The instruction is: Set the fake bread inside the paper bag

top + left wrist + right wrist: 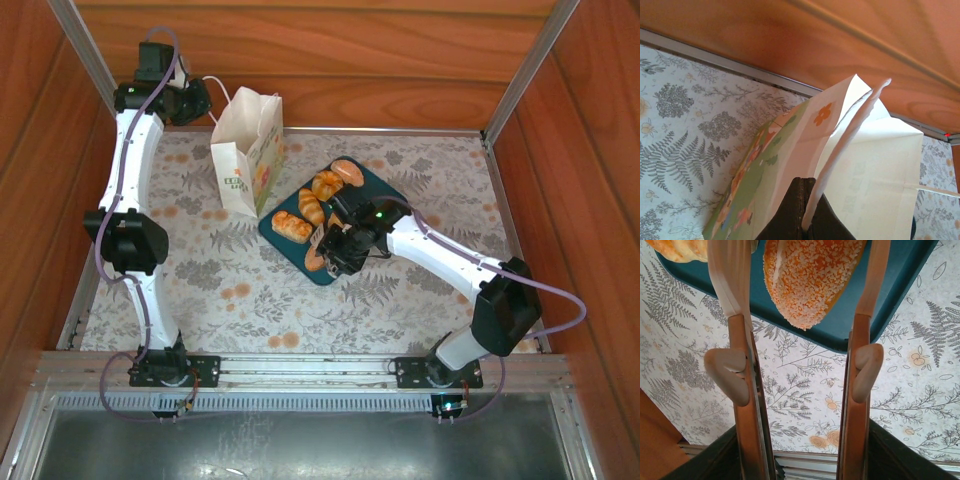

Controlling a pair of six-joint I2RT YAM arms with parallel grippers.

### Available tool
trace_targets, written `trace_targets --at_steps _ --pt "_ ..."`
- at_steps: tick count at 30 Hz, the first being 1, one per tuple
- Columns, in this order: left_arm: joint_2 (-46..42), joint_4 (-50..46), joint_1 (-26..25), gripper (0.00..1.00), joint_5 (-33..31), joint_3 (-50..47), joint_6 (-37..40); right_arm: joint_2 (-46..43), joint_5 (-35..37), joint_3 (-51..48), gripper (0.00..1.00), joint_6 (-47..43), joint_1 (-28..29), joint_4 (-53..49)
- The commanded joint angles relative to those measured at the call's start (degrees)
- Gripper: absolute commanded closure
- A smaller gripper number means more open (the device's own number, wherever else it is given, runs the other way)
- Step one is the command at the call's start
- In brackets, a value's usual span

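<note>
The table (230, 290) is boxed in by wooden walls (60, 130) on the left, right and far sides, with a metal rail (300, 365) along the near edge. A broad stretch of patterned cloth lies open on the near and left side.

The paper bag (245, 150) stands upright at the far left, close to the far wall and just left of the tray (385, 190). Its mouth is open upward. The left gripper (804, 215) is pressed together on one of the bag's cord handles, and white paper shows inside.

The fake bread (810, 280) lies on the dark teal tray, right of centre. Several golden rolls sit in a row along the tray's left side (312, 207). A crumb-coated bun lies close to the tray's rounded near edge.

The right gripper (340, 252) hangs over that near corner and clamps a pair of tongs (742, 390). The tong arms are spread, one on each side of the coated bun. I cannot tell whether they touch it.
</note>
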Motion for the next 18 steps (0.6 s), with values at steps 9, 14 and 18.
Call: trace_targets --at_steps 9,14,18 --pt "0.41 -0.4 0.55 1.0 1.52 1.82 -0.55 3.51 -0.54 4.23 0.48 -1.23 0.43 -1.72" --pt "0.21 -0.44 0.5 1.0 1.63 1.58 -0.53 4.74 -0.79 5.71 0.52 -2.46 0.36 -2.6" --pt "0.18 -0.42 0.51 1.0 1.41 1.66 -0.48 3.58 -0.31 5.76 0.59 -2.78 0.34 -2.99"
